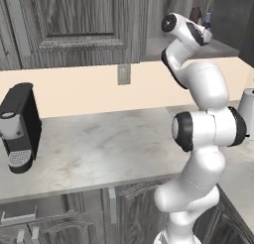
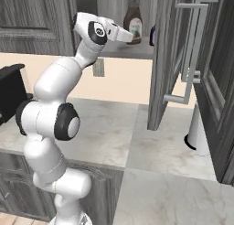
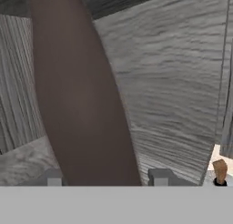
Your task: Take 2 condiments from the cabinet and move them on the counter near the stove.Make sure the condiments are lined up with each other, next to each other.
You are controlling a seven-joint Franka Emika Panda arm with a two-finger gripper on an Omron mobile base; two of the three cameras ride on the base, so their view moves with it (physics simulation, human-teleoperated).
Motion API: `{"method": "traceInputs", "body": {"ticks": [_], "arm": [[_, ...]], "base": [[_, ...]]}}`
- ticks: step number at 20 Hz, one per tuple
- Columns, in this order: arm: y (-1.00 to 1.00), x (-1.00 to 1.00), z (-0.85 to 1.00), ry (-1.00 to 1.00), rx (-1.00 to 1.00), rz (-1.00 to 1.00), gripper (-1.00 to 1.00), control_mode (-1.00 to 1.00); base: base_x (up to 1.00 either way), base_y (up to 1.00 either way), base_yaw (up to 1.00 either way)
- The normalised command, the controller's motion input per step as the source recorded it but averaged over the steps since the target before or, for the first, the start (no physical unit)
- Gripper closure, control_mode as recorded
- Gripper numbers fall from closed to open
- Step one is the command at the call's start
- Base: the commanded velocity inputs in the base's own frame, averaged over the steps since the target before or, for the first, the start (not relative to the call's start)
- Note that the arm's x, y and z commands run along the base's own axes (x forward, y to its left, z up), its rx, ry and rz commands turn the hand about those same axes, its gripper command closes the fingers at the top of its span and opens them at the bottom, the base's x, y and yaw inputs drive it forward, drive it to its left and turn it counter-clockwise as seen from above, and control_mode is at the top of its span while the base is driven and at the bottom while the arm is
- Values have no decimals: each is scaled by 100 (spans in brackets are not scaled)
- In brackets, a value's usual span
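I have the arm raised up into the open cabinet [image 2: 114, 50], with the claw [image 3: 107, 184] at the brown bottle [image 2: 133, 19] on the shelf. From the hand camera that bottle [image 3: 82, 95] stands right between the two fingertips [image 3: 53, 178], one on each side of its belly, and there is a gap between it and the right one, so I read the claw as not yet closed on the brown bottle. The bottle is upright, its base on the pale shelf, with the grey wood-grain back wall of the cabinet behind it.

In the right base camera the second bottle [image 2: 152, 35] shows as a dark sliver just beside the brown bottle, mostly hidden by the edge of the open door [image 2: 161, 73]. In the left base camera I see it as a small blue shape [image 1: 207, 19] next to the brown bottle [image 1: 196, 14], behind the wrist.

Below the cabinet the surface [image 1: 109, 149] is marbled grey-white. A black coffee machine [image 1: 20, 126] stands on it well to the left of the cabinet, and a white cylinder [image 2: 197, 128] stands on it below the cabinet's right side, near the door handle [image 2: 189, 50]. A wall outlet [image 1: 124, 74] sits on the beige wall just under the cabinet
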Motion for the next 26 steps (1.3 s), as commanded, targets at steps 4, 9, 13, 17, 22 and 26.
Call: {"method": "traceInputs", "body": {"ticks": [4, 9, 13, 17, 22, 26], "arm": [[10, -100, 19, -15, 0, 8, 100, -100], [9, -100, 18, 0, 0, 10, 100, -100], [23, -100, 37, 5, -2, 16, 100, -100], [32, -100, 33, 11, -3, 25, 100, -100], [23, -92, 0, 15, -1, 40, 100, -100], [19, -61, 0, 12, 2, 38, 100, -100]], "base": [[0, 0, 0], [0, 0, 0], [0, 0, 0], [0, 0, 0], [0, 0, 0], [0, 0, 0]]}}
